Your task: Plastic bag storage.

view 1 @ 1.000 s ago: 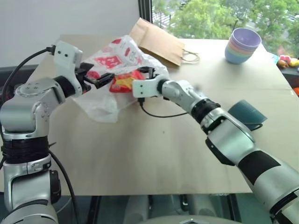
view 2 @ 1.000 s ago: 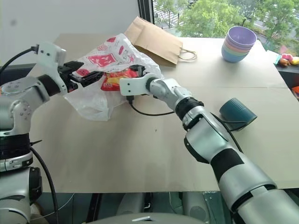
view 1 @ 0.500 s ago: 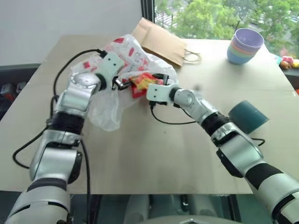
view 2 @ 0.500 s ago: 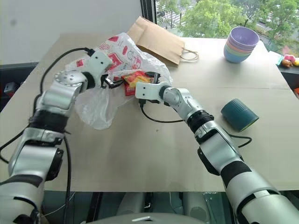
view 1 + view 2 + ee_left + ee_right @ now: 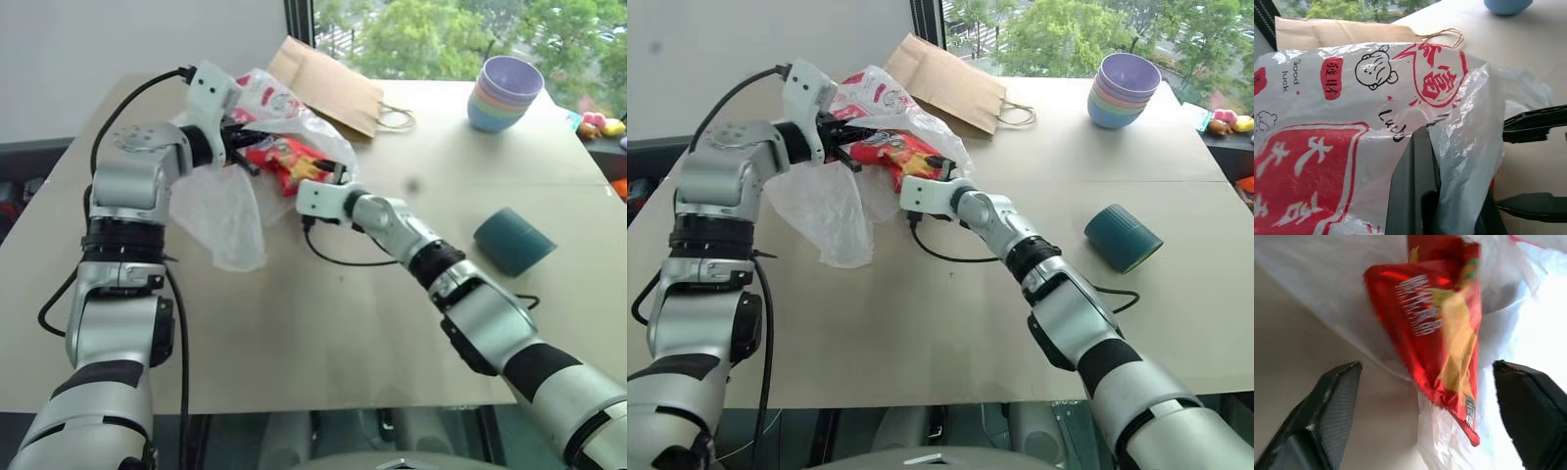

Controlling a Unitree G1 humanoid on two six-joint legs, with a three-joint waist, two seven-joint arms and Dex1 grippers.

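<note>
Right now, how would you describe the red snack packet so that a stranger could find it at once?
Start at the wooden table and go to its far left part, where the crinkly white plastic bag with red print is lifted up. The red snack packet sits in the bag's open mouth, in front of the flat brown paper bag. It alone is shiny red with yellow pictures.

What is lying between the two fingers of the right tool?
In the right wrist view, the red snack packet hangs between the right tool's open fingers, against the plastic bag; neither finger touches it.
</note>
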